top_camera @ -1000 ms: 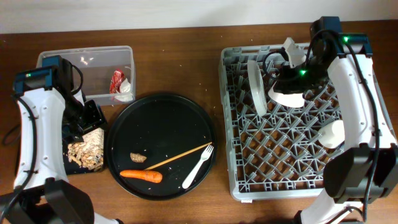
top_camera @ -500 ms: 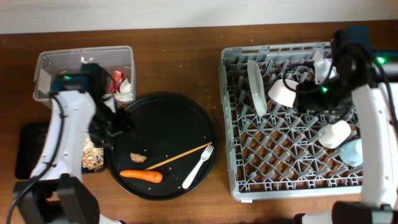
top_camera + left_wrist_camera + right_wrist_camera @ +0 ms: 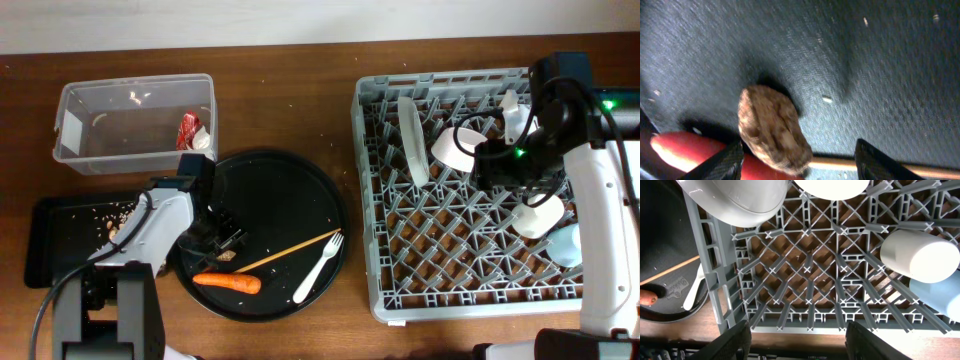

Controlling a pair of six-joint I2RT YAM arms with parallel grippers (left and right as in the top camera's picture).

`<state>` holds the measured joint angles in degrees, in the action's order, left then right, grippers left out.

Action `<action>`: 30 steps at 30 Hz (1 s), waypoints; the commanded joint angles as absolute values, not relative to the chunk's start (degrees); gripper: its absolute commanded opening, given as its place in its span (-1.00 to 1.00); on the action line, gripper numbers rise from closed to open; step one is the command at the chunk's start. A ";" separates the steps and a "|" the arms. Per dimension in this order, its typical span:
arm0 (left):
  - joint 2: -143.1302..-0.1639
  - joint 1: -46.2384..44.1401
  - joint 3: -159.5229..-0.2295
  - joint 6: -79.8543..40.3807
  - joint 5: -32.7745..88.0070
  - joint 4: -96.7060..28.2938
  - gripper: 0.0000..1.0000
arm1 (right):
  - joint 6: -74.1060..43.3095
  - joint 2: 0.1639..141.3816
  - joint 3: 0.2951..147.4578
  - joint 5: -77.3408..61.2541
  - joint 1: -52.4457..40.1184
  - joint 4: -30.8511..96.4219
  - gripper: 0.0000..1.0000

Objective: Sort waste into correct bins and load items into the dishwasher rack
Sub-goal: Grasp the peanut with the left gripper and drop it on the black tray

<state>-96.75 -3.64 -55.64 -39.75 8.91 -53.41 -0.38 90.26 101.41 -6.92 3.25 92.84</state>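
Left arm: it rises from the near left edge of the table [image 3: 300,100], bends over the flat black tray [image 3: 55,250] and reaches right onto the round black tray [image 3: 280,195], with the wrist pointing down.
Left gripper [image 3: 222,238]: its fingers [image 3: 725,162] are spread apart and low over the round tray, and they clamp nothing.
Food scrap [image 3: 772,130]: a brown lump that sits on the round tray between the spread fingers, closer to the left one.
Carrot [image 3: 227,283]: lies on the near part of the round tray, just near of the scrap, with its long axis left to right.
Chopstick [image 3: 290,250]: lies flat on the round tray and slants from near left to far right.
Fork [image 3: 320,265]: lies beside the chopstick with its tines at the far right and its handle at the near left.
Right arm: it comes up along the right edge and folds left over the rack [image 3: 450,250].
Right gripper [image 3: 797,330]: hangs above the grid with its fingers wide apart, and it is empty.
Rack load: the plate [image 3: 412,140] stands on edge with its rim running far to near. The bowl [image 3: 455,148] is tipped just right of it. A white cup [image 3: 540,215] and a blue cup [image 3: 568,245] lie on their sides at the right.
Clear tub [image 3: 70,130]: stands at the far left and holds the red wrapper [image 3: 188,130] and the tissue [image 3: 200,147] in its right end.
Flat black tray: sits near of the tub, with crumbs [image 3: 120,215] scattered at its right end.
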 commanded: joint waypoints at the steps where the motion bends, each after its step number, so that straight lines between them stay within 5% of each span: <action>1: -96.25 -3.60 -54.65 -40.80 4.89 -52.03 0.40 | -0.51 90.04 101.12 -7.29 3.40 92.79 0.28; 6: -96.31 -3.60 -51.88 -40.80 4.86 -49.63 0.30 | -0.51 90.04 101.12 -7.27 3.40 92.79 0.28; 14: -95.83 -3.57 -55.48 -38.63 4.29 -50.41 -0.58 | -0.51 90.04 101.12 -7.25 3.40 92.84 0.27; 18: -93.89 -0.60 -64.49 -38.52 -0.97 -59.11 -0.60 | -0.49 90.04 101.12 -7.25 3.40 92.84 0.27; 26: -90.52 28.93 -66.78 -36.40 -5.17 -56.53 -0.58 | -0.51 90.04 101.12 -7.25 3.40 92.84 0.26; 30: -92.62 34.94 -66.78 -36.40 -8.97 -52.80 -0.57 | -0.51 90.04 101.12 -7.27 3.40 93.27 0.26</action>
<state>-91.39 32.64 -66.32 -37.28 -5.04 -54.19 -0.40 90.26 101.32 -6.92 3.25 93.06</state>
